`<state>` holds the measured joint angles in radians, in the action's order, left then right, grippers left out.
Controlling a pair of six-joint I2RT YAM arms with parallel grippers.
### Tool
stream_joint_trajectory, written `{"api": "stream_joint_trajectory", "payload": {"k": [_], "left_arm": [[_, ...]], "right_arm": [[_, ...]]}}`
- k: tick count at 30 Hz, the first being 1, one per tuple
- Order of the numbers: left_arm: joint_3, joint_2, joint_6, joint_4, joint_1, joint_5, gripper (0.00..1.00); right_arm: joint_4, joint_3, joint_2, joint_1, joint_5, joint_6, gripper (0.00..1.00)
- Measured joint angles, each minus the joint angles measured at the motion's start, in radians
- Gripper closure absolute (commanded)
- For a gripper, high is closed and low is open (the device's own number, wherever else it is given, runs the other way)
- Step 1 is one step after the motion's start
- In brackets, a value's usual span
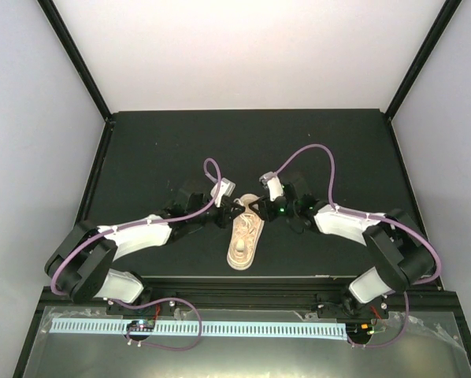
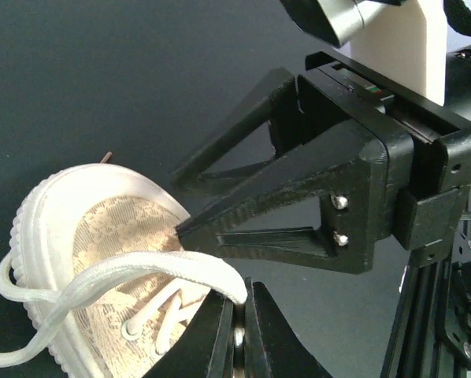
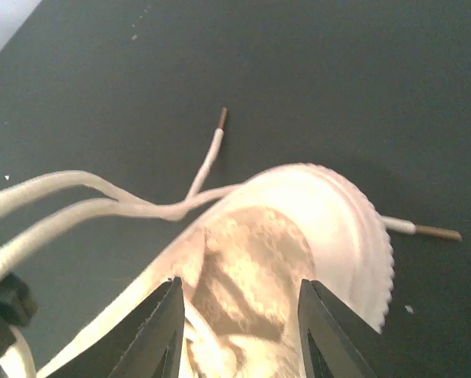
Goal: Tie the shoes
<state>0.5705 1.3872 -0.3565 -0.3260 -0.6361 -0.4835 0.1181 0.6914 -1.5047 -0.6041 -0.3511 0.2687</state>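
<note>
The small beige sneaker [image 1: 243, 242] lies mid-table with its toe pointing away from the arm bases. My left gripper [image 1: 233, 206] sits at the toe's left side. In the left wrist view it [image 2: 240, 305] is shut on a cream lace [image 2: 133, 272] that arches over the lace-patterned toe [image 2: 101, 228]. My right gripper [image 1: 256, 206] is at the toe's right side. Its jaws [image 3: 239, 307] are open and straddle the shoe's front [image 3: 298, 228] without gripping it. The open right fingers [image 2: 298, 213] also show in the left wrist view, just above the toe.
Two lace strands [image 3: 78, 205] cross and run off to the left in the right wrist view. Brown-tipped lace ends lie on the black mat [image 1: 157, 150], one beyond the toe [image 3: 220, 118] and one to its right [image 3: 436, 232]. An aluminium rail [image 1: 235, 303] runs along the near edge.
</note>
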Motion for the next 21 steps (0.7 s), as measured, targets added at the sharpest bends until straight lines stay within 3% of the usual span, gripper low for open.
{"api": "stream_joint_trajectory", "payload": {"k": [9, 21], "left_arm": [[-0.010, -0.005, 0.000, -0.006, 0.002, -0.032, 0.98], [-0.010, -0.005, -0.003, -0.024, 0.009, -0.063, 0.99]], "right_arm": [[0.143, 0.000, -0.093, -0.046, -0.039, -0.082, 0.65], [0.211, 0.008, -0.144, -0.072, -0.072, -0.179, 0.62]]}}
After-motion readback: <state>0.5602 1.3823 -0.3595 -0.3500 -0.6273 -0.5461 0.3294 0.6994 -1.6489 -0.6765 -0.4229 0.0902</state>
